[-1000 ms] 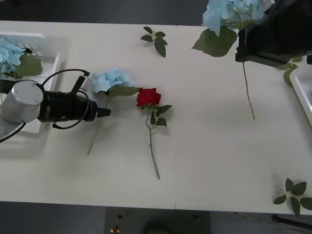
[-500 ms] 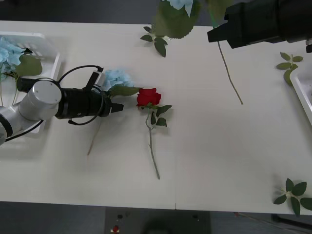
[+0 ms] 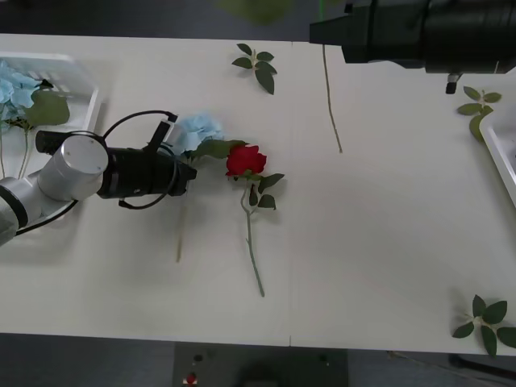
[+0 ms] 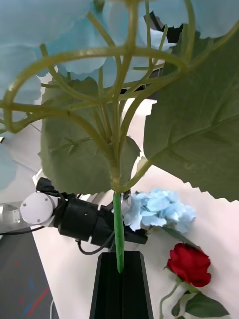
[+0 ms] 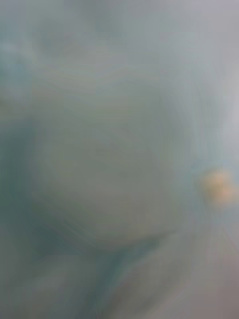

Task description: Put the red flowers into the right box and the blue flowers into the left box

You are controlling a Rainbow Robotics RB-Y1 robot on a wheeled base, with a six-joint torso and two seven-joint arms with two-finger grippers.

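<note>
Findings at the moment of inspection.

**Right side.** My right gripper (image 4: 118, 256) was raised over the far middle of the bench (image 3: 379, 242). Its black fingers were pressed together on the green stem of the held blue flower (image 4: 115, 179). The head and large leaves stood above the fingers, and the lower stem hung free towards the bench.

**Left side.** My left gripper (image 3: 189, 171) lay low over the bench. Its tip was against the leaves of the second blue flower (image 3: 197, 129), just beside the red rose (image 3: 246, 160). Whether it had closed on anything, I could not tell.

**Progress.**
- The left box (image 3: 85, 101) at the far left corner held pale blue heads (image 3: 12, 87), so part of the blue sorting was done.
- Two blue flowers remained outside it: one aloft in my right fingers and one lying by my left gripper.
- The red rose lay untouched near the bench's centre, with its stem pointing towards me.
- A corner of the right box (image 3: 498, 149) stood at the right edge, and I could not judge its contents.

I rated the task as roughly mid-course.

**Surface and room.** The bench was plain, pale and matt, with a fine seam down its middle. Loose leaf sprigs lay at the far centre (image 3: 256, 63), the far right (image 3: 477, 109) and the near right corner (image 3: 486, 322). None of them belonged to the sorting. Dark floor showed beyond both long edges.
</note>
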